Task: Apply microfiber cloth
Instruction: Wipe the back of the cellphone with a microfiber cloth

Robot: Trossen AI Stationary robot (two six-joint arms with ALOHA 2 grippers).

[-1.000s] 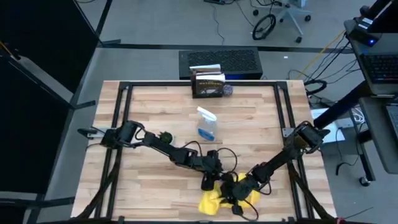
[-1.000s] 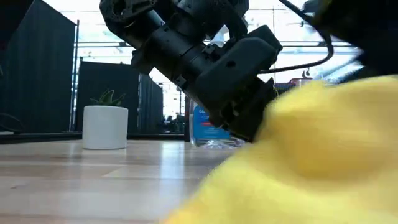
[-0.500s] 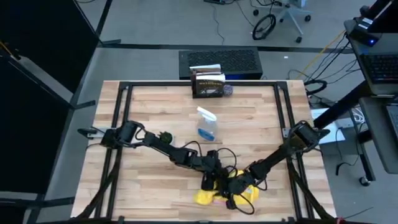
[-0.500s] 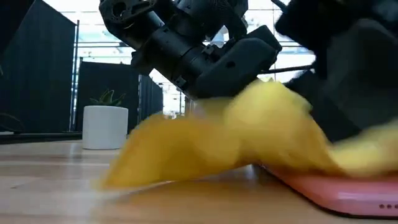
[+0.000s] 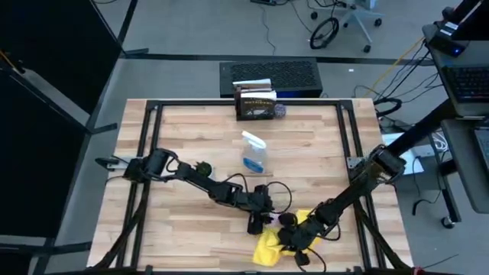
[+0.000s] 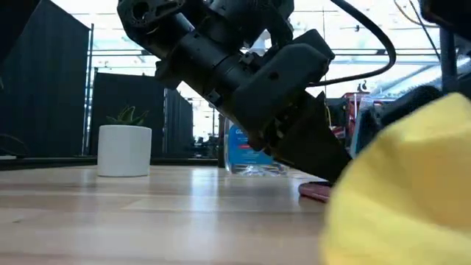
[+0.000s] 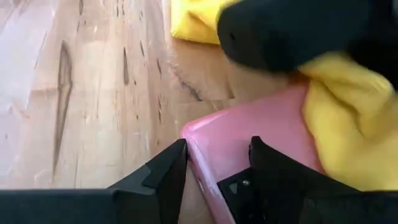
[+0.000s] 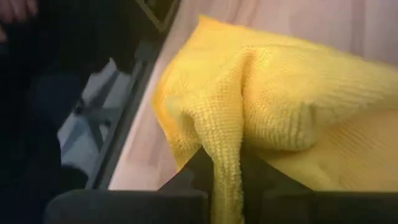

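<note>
Right gripper [image 8: 225, 171]: pinches the bright yellow microfiber cloth [image 5: 276, 243] at the table's 6 o'clock.
Left gripper [image 7: 214, 168]: clamps the pink flat phone [image 7: 255, 134]; hold it steady.
Wipe: drag flat (light pressure).

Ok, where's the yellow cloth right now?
In the high view the microfiber cloth is bunched at the table's near edge, right of centre, held in the right gripper beside the left gripper, which holds a pink phone.
</note>
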